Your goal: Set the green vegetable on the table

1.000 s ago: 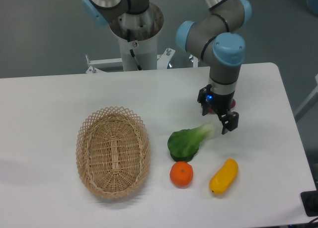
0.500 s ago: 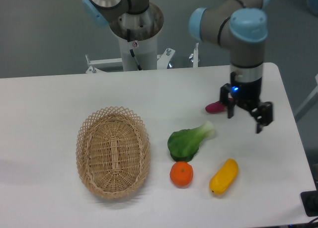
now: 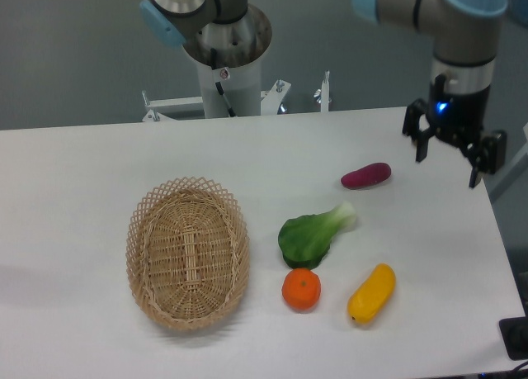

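Your gripper (image 3: 450, 158) hangs spread and empty near the right edge of the table (image 3: 82, 172); the green vegetable (image 3: 312, 234) lies down-left of it, stalk pointing up-right, beside the orange (image 3: 301, 289).

Green vegetable (image 3: 311, 234) lies on the table (image 3: 82, 172), stalk end pointing toward 2 o'clock, leaves toward 8 o'clock. Orange (image 3: 301, 289) sits just beside it at 6 o'clock; whether they touch cannot be told. Yellow fruit (image 3: 371, 293) at 4 o'clock, purple sweet potato (image 3: 365, 176) at 1 o'clock, wicker basket (image 3: 187, 252) at 9 o'clock, apart. Gripper (image 3: 450, 153) at 2 o'clock near the table's right edge, fingers spread, holding nothing.
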Robot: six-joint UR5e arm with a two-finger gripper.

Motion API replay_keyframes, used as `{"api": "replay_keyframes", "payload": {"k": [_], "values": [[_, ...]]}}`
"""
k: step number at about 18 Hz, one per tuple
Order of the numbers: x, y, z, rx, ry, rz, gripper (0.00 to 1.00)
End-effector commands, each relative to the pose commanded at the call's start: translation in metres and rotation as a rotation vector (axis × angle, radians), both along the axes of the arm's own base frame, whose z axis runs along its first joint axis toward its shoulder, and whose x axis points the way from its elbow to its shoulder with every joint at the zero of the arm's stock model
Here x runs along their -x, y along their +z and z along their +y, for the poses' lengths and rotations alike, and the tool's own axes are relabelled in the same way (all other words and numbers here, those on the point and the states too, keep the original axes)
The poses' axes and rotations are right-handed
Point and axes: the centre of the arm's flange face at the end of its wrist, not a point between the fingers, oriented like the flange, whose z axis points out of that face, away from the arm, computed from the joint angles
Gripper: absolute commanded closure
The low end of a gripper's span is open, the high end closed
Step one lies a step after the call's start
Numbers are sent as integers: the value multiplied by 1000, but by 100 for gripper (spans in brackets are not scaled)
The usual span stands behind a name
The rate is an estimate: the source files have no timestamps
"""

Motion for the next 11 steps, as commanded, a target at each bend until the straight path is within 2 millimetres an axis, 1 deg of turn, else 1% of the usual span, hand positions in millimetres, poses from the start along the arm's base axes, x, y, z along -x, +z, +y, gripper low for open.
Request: {"api": "replay_keyframes", "payload": {"k": [1, 2, 11], "values": [[2, 2, -10, 3, -7, 8, 0], [3, 1, -12, 4, -12, 6, 0], [2, 1, -10, -24, -5, -3, 0]]}}
